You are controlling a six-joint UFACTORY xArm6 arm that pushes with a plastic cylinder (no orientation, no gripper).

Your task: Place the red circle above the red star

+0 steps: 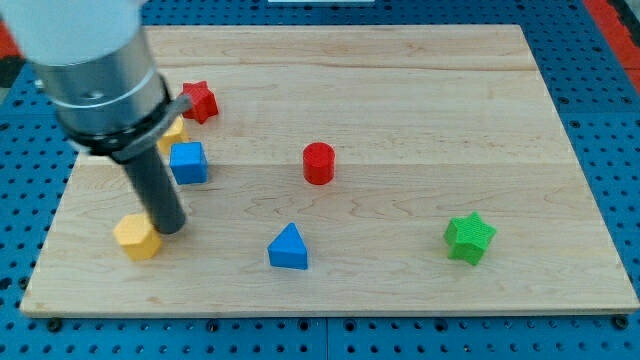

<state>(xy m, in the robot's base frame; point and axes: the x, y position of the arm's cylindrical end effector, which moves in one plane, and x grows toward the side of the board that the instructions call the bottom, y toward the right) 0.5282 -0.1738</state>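
Observation:
The red circle (318,162) is a short red cylinder near the middle of the wooden board (420,90). The red star (199,101) lies at the upper left, partly behind the arm's grey housing. My tip (170,228) is at the lower left, touching or almost touching the right side of a yellow hexagonal block (137,237). The tip is far to the left of the red circle and well below the red star.
A blue cube (188,162) sits just right of the rod. A second yellow block (172,136) shows partly behind the arm, above the cube. A blue triangle (289,247) is at the bottom centre. A green star (469,238) is at the lower right.

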